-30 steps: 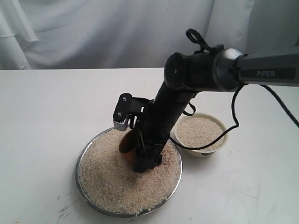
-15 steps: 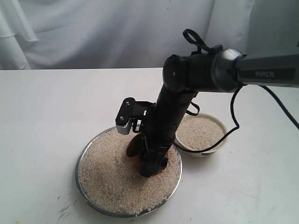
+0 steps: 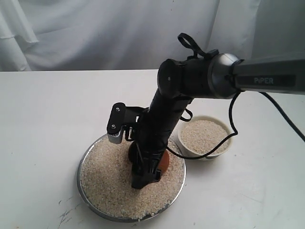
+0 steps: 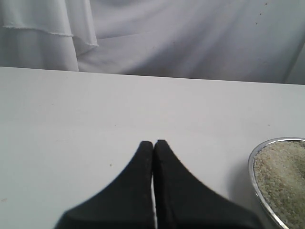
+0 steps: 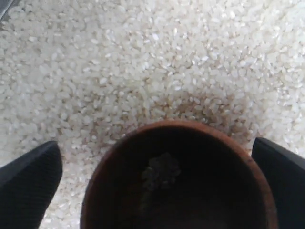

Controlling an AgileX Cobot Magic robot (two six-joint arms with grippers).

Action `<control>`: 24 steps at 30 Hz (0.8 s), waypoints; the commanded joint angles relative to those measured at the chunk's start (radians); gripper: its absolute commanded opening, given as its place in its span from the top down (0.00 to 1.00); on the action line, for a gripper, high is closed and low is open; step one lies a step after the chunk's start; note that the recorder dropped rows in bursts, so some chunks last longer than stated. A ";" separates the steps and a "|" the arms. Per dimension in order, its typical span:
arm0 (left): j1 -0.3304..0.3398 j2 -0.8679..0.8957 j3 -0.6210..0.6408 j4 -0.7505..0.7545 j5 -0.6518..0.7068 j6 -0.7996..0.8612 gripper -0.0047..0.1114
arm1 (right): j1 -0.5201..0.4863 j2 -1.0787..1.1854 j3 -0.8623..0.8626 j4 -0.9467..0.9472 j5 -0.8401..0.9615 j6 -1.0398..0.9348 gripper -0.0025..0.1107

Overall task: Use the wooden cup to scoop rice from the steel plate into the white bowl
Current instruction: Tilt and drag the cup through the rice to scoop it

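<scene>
Beige rice (image 3: 109, 183), silver steel plate (image 3: 78, 177), reddish-brown wooden cup (image 5: 190, 191), white bowl (image 3: 205, 155)

The left gripper (image 4: 153, 145) shows black jaws pressed together at the lower centre of the frame, against bare white worktop (image 4: 95, 109). At the lower right edge the steel plate (image 4: 251, 162) curves in, holding rice (image 4: 281, 171). A white curtain (image 4: 167, 33) fills the top.

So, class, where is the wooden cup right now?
In the exterior view the wooden cup sits low in the middle, between the right hand's open jaws, on the rice on the steel plate, left of the white bowl.
</scene>
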 commanded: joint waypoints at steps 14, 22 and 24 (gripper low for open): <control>-0.002 -0.005 0.005 -0.001 -0.006 -0.003 0.96 | -0.195 -0.094 0.018 0.288 0.143 -0.140 0.11; -0.002 -0.005 0.005 -0.001 -0.006 -0.003 0.96 | -0.269 -0.094 0.026 0.401 0.266 -0.247 0.11; -0.002 -0.005 0.005 -0.001 -0.006 -0.003 0.96 | -0.279 -0.094 0.053 0.407 0.261 -0.244 0.11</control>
